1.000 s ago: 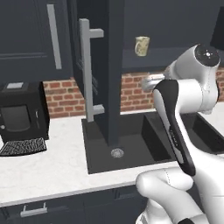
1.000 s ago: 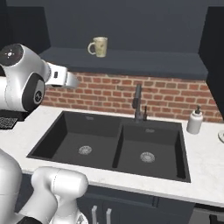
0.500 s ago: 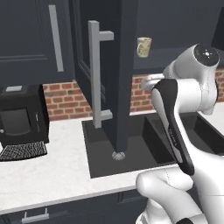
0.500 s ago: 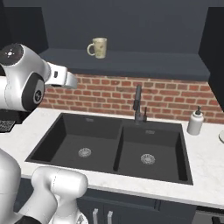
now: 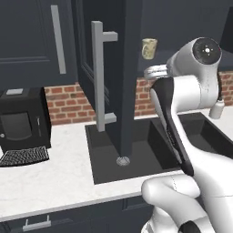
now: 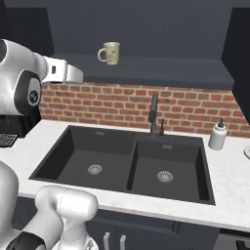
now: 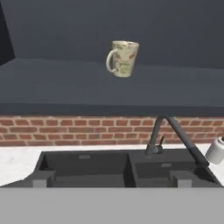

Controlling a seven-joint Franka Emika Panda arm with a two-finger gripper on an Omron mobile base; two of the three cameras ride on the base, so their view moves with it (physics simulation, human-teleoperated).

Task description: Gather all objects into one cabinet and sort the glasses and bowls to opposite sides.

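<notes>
I had the cabinet door swung wide, I judged, to give the arm a clear line to the cream speckled mug. It stood on the open cabinet's shelf above the sink, handle to the hand view's left. I could tell that the gripper was open.

Arm rises from base, folds at a high elbow, forearm reaching forward at about mid-wall height. In right base view, wrist link runs level toward the right. Claw fingertips are small grey stubs at the hand view's bottom, well apart, nothing between them.
</notes>
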